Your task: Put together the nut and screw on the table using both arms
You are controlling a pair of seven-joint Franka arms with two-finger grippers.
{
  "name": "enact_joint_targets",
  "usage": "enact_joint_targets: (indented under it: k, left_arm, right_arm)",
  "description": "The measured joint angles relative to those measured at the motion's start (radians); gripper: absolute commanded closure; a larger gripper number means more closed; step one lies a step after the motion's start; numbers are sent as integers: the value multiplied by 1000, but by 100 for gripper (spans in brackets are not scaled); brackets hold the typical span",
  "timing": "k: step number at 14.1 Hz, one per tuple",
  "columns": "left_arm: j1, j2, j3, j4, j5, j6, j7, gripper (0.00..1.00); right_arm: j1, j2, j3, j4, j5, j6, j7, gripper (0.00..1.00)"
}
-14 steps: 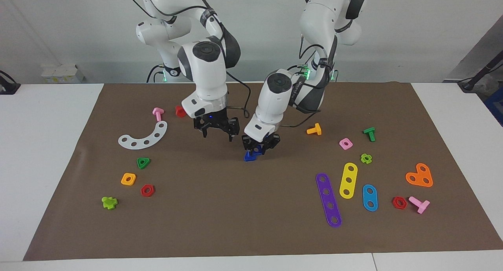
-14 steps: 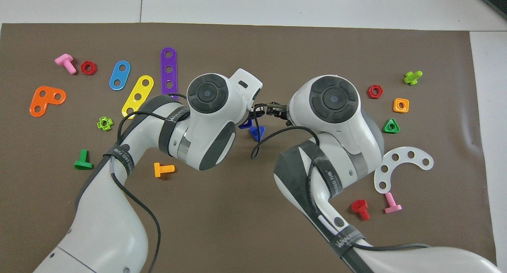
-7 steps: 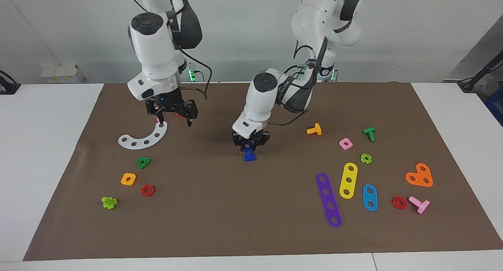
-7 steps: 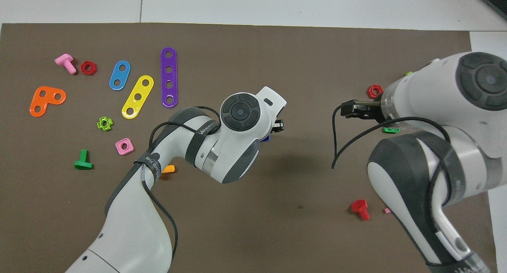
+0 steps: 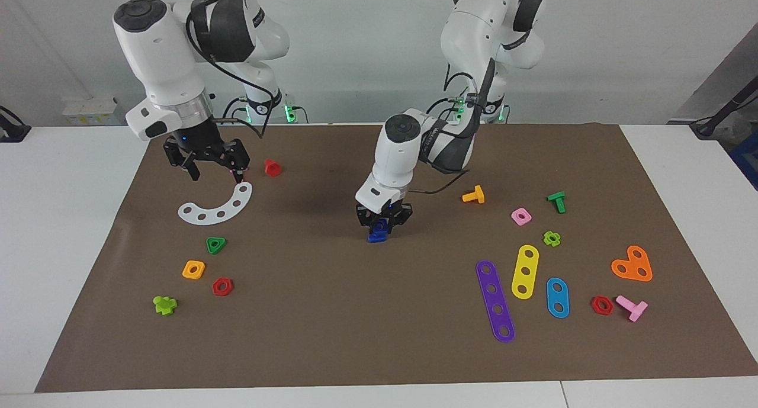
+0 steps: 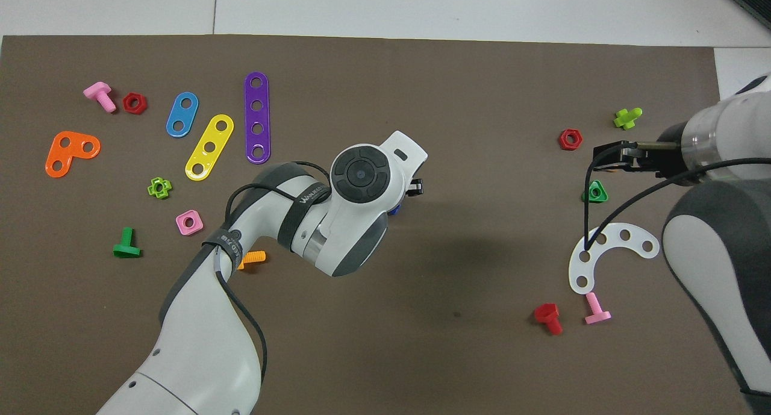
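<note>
Shut on the blue screw [image 5: 377, 233], left gripper [image 5: 383, 220] holds it mid-table [image 5: 71, 218], the nut apparently on it. Right gripper [image 5: 208, 169], jaws wide, hangs toward its corner. Light, stiff, likely slick plastic; grip the shaft.

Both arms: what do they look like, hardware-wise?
Left arm and right arm: glossy white shells, dark grey round joint caps and bands, loose black cables. Black two-finger left gripper and right gripper. Green lights at the bases.

robot lab, two arms [image 5: 177, 47], toy-strewn table [image 5: 71, 218]
</note>
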Motion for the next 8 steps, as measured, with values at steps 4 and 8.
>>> enact_joint_targets:
  k: [4,8]
  left_arm:
    - [-2,-3,-1,-14,6,27,0,87]
    - [-6,7,-1,-48,11,32,0,0]
  right_arm:
    - [-13,7,1,44,0,-41,-21,0]
    - [-10,16,9,58,0,-66,-22,0]
